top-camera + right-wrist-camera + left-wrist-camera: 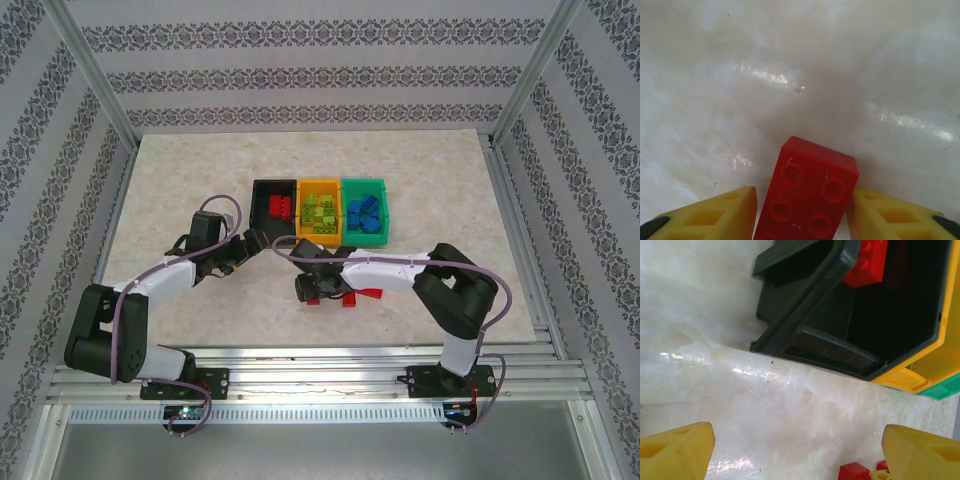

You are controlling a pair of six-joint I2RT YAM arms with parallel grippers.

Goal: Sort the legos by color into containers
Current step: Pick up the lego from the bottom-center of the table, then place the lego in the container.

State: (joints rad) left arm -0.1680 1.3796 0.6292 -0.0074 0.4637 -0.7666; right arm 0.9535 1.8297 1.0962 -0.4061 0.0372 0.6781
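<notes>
A: Down at table level, the right wrist camera gives what the overhead one can't: a red brick (807, 195) lying flat on the table (715, 75), four studs showing, between the yellow fingers (715, 217) of the right gripper (802, 192).

B: Pinched?

A: Cannot tell. A finger sits right against each long side, but whether they press on it or merely bracket it isn't clear.

B: And from above?

A: There that gripper is a dark shape near the middle of the table, in front of the bins. What the overhead does give is the whole row: three bins touching side by side, black bin (257, 200) on the left, orange bin (318, 183) in the middle, green bin (365, 182) on the right.

B: Contents?

A: Red bricks (281, 207) in the black, lime bricks (320, 213) in the orange, blue bricks (364, 213) in the green. They are too small to count piece by piece.

B: Left side?

A: The left gripper (799, 430) hangs released, fingers spread wide over bare table just before the black bin's near corner. Its camera looks into that bin and catches one red brick at the far side, plus slivers of the orange and green rims.

B: Loose ones?

A: From above, three loose red pieces (350, 297) lie beside the right gripper. Two red bits show at the bottom edge of the left wrist view.
</notes>
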